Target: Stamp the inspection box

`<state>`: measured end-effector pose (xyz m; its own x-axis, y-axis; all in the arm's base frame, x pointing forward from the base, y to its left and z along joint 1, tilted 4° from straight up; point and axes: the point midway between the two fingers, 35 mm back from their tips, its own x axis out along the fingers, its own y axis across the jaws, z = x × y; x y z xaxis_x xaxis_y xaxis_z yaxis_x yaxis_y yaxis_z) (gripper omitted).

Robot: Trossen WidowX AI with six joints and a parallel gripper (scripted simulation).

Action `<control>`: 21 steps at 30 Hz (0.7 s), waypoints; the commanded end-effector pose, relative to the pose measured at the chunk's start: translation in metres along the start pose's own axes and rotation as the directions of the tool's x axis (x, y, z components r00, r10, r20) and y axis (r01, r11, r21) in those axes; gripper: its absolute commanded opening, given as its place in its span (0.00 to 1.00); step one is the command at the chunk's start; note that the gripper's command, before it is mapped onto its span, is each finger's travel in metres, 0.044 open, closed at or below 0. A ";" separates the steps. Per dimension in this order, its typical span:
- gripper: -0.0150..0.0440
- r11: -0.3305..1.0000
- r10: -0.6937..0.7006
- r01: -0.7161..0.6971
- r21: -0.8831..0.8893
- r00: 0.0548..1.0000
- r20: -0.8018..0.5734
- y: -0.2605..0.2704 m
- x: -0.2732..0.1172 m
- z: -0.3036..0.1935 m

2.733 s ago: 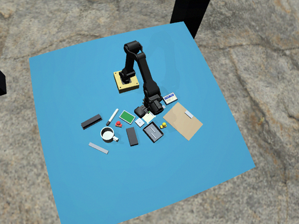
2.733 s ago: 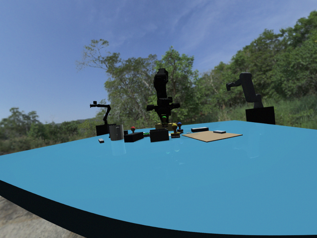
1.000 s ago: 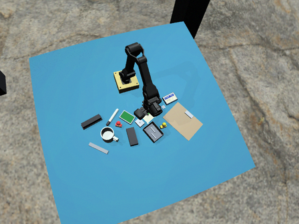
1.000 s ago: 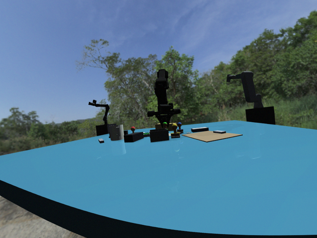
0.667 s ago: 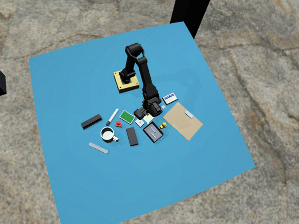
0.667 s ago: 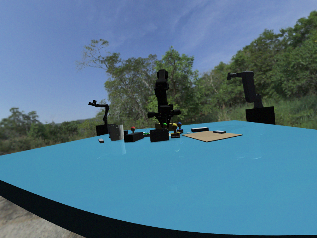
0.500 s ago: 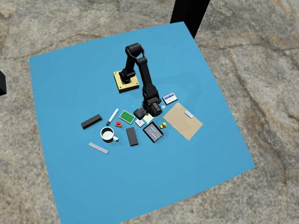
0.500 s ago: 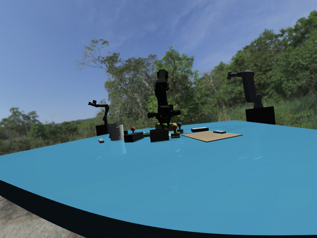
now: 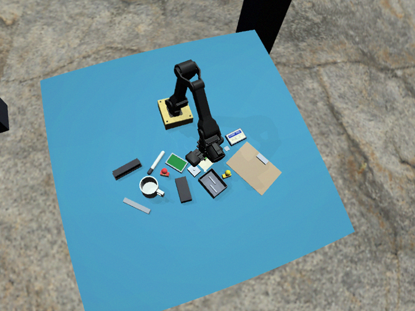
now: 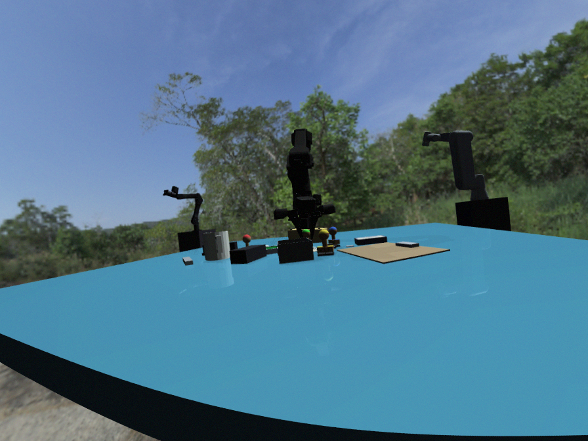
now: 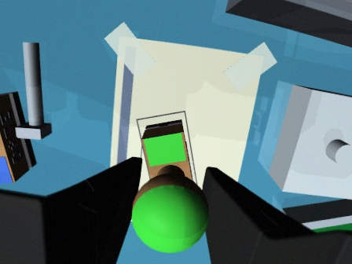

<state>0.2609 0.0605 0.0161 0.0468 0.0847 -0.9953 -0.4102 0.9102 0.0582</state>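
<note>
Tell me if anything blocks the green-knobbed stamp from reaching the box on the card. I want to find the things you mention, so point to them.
Nothing visible does. The hand (image 11: 173,172) holds the green-knobbed stamp (image 11: 170,218) (image 10: 306,231) over the outlined box (image 11: 162,115) on the card (image 11: 220,118). Both tape pieces (image 11: 130,49) (image 11: 251,66) lie at the card's corners, outside the box. The contact itself is hidden beneath the stamp.
</note>
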 end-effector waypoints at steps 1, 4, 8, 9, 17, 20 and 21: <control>0.25 1.000 0.006 -0.006 0.005 1.000 0.000 0.001 0.002 0.000; 0.25 1.000 0.006 -0.006 0.005 1.000 0.000 0.001 0.002 0.000; 0.25 1.000 0.006 -0.006 0.005 1.000 0.000 0.001 0.003 0.000; 0.25 1.000 0.006 -0.006 0.005 1.000 0.000 0.001 0.003 0.000; 0.25 1.000 0.006 -0.006 0.005 1.000 0.000 0.001 0.004 0.000; 0.25 1.000 0.006 -0.006 0.005 1.000 0.000 0.001 0.004 0.000; 0.25 1.000 0.006 -0.006 0.005 1.000 0.000 0.001 0.004 0.000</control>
<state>0.2605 0.0605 0.0140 0.0460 0.0846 -0.9953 -0.4099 0.9102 0.0585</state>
